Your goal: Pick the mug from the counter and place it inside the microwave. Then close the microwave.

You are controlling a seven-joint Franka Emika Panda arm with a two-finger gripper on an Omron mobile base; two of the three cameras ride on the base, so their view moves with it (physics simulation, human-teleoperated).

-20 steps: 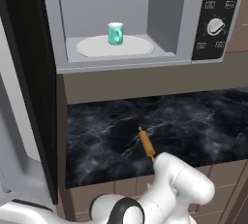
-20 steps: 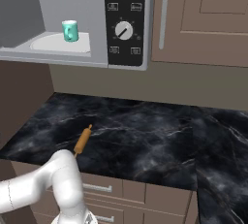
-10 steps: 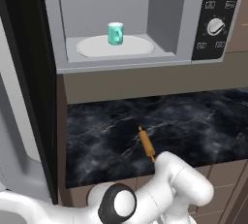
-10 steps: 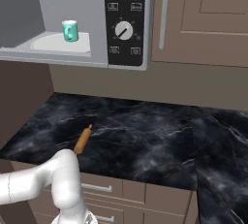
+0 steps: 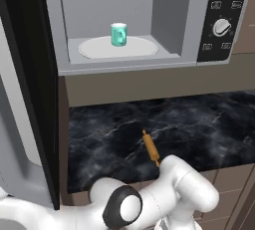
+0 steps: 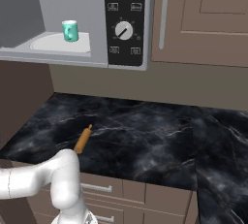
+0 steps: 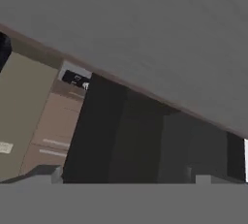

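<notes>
Mug in the oven, door open.
The mug [image 5: 119, 34] stands upright on the microwave [image 5: 174, 20] plate; the gripper is spread wide, grasping nothing.

I am looking into a kitchen, a rendered one. A large grey microwave [image 5: 129, 20] sits built in above the work surface, its door [image 5: 30, 99] swung open at the left, a white turntable plate [image 5: 99, 50] inside and a black control panel [image 6: 125, 22] with a dial and buttons. Below it runs a black marble-patterned desk [image 6: 145, 136] with white veins, over brown drawers [image 6: 145, 199] with metal handles. A brown wall cabinet [image 6: 203, 19] with a long handle hangs beside the microwave. An orange wooden rolling pin [image 5: 151, 147] lies on the desk.
</notes>
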